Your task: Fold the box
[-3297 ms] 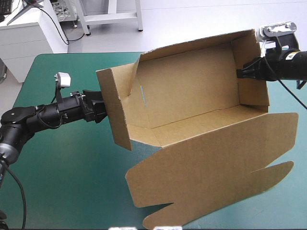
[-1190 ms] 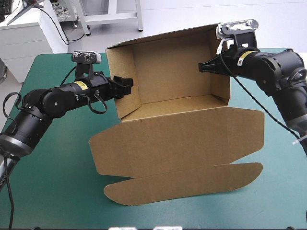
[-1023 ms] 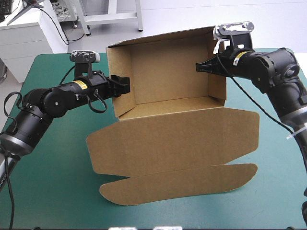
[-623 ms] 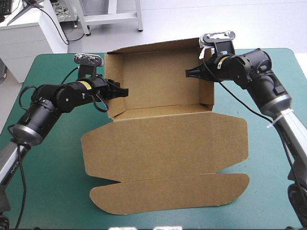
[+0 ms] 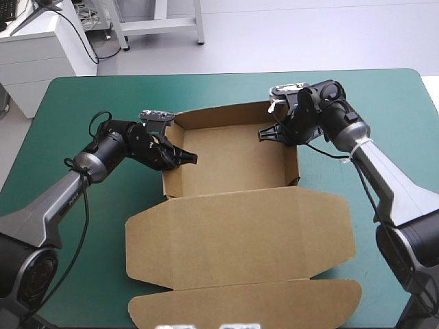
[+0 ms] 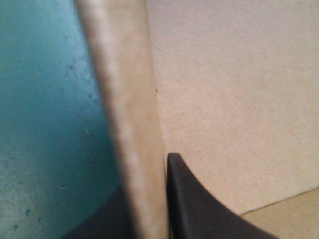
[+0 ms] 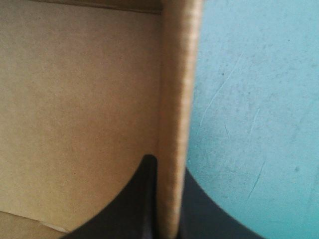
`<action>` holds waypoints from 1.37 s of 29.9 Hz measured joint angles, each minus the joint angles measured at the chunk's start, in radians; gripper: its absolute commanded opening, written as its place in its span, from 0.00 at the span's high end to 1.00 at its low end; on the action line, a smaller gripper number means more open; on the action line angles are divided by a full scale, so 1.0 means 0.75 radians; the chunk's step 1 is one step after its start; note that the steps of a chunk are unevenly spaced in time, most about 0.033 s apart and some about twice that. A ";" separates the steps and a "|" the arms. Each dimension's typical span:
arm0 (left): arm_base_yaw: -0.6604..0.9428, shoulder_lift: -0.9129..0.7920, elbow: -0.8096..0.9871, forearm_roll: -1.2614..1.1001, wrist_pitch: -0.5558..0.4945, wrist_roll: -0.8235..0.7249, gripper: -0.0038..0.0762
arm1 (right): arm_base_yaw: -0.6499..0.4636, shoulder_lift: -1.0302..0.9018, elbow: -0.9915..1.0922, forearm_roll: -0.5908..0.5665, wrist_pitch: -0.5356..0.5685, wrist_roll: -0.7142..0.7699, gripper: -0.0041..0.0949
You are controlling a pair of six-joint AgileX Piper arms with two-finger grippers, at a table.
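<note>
At mid-table on the teal-green cover (image 5: 82,110), the box (image 5: 233,154), tilted in the air earlier, now sits flat as an open tray, left gripper (image 5: 182,159) and right gripper (image 5: 269,133) each clamped on a side wall; forming appears nearly complete.

Twin machines of one build: the left arm (image 5: 103,152) and the right arm (image 5: 339,123) each join rounded black joint housings to a smooth silver-grey tubular forearm. A small white tie (image 5: 351,156) bands the right forearm. The left gripper (image 5: 188,159) and the right gripper (image 5: 264,133) end in broad black curved fingers (image 6: 199,204).
</note>
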 measured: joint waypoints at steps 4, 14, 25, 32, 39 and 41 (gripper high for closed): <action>0.000 0.009 -0.017 0.013 0.060 -0.006 0.96 | 0.000 0.034 0.000 0.014 0.034 -0.004 0.97; 0.000 0.035 -0.026 0.053 0.193 -0.024 0.96 | 0.000 0.105 -0.004 0.096 0.091 -0.041 0.97; 0.000 0.099 -0.035 0.054 0.203 -0.023 0.96 | 0.000 0.189 -0.005 0.098 0.088 -0.048 0.97; 0.000 0.106 -0.042 0.052 0.204 0.019 0.74 | -0.001 0.207 -0.017 0.098 0.095 -0.071 0.96; -0.015 0.112 -0.041 0.014 0.195 0.106 0.31 | 0.000 0.229 -0.018 0.097 0.074 -0.154 0.57; -0.022 0.112 -0.041 -0.001 0.187 0.110 0.30 | 0.002 0.235 -0.018 0.109 0.075 -0.164 0.40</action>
